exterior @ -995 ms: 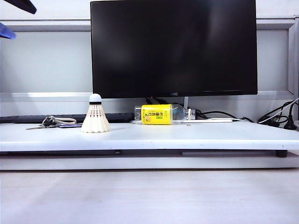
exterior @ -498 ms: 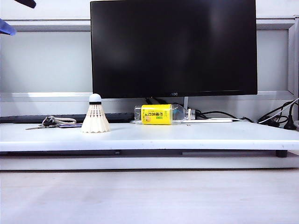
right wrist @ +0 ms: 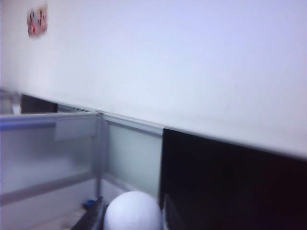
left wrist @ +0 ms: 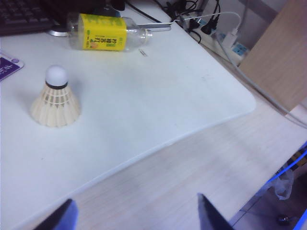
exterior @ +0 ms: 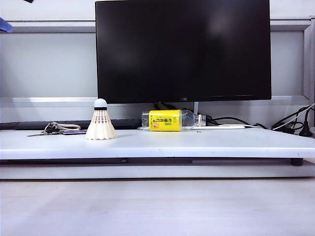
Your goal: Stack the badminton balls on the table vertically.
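One badminton ball [exterior: 100,121] stands upright on its skirt at the left of the white table [exterior: 221,145], cork tip up. In the left wrist view this shuttlecock [left wrist: 55,98] stands well ahead of my left gripper [left wrist: 136,218], which hangs open and empty over the wood-grain surface by the table [left wrist: 144,96] edge. In the exterior view only its fingertips [exterior: 4,24] peek in at the top left corner. My right gripper [right wrist: 132,218] is shut on a second badminton ball [right wrist: 133,209]; its rounded white cork fills the gap between the fingers. Its skirt is hidden.
A yellow-labelled bottle [exterior: 167,120] lies on its side under the black monitor [exterior: 182,49]. Keys [exterior: 54,129] and a keyboard [exterior: 29,124] are at the back left, with cables and plugs [exterior: 295,125] at the back right. Pale wood-grain surface [left wrist: 216,163] runs beside the table.
In the exterior view the left gripper's fingertips have risen and almost left the top left corner. The standing shuttlecock and the bottle have not moved.
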Action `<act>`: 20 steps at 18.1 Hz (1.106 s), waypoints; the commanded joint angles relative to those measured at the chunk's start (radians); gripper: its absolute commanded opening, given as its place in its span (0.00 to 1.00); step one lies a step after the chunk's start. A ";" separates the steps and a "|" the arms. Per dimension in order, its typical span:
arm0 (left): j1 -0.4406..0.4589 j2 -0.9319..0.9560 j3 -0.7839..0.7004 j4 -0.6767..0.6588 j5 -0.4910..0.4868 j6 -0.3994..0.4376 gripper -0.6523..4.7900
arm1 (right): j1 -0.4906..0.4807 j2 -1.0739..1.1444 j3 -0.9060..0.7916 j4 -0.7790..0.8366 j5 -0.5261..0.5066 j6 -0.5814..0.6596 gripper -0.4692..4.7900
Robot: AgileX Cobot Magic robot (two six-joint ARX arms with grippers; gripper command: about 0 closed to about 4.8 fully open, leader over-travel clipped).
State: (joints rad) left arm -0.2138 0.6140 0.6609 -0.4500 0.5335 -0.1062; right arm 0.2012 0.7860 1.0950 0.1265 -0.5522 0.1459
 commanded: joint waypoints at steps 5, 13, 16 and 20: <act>0.000 -0.062 0.000 -0.024 0.002 -0.002 0.74 | 0.035 0.101 -0.298 0.492 0.005 0.273 0.35; 0.000 -0.084 0.000 -0.066 -0.025 0.000 0.74 | 0.213 0.426 -0.290 0.791 0.058 0.269 0.35; 0.000 -0.094 0.000 -0.066 -0.040 0.001 0.74 | 0.258 0.562 -0.269 0.865 0.064 0.269 0.35; 0.000 -0.100 0.000 -0.077 -0.068 0.002 0.74 | 0.294 0.724 -0.173 0.881 0.056 0.267 0.35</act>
State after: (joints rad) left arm -0.2138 0.5159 0.6605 -0.5247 0.4847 -0.1059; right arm 0.4801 1.4845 0.8909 0.9821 -0.4915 0.4122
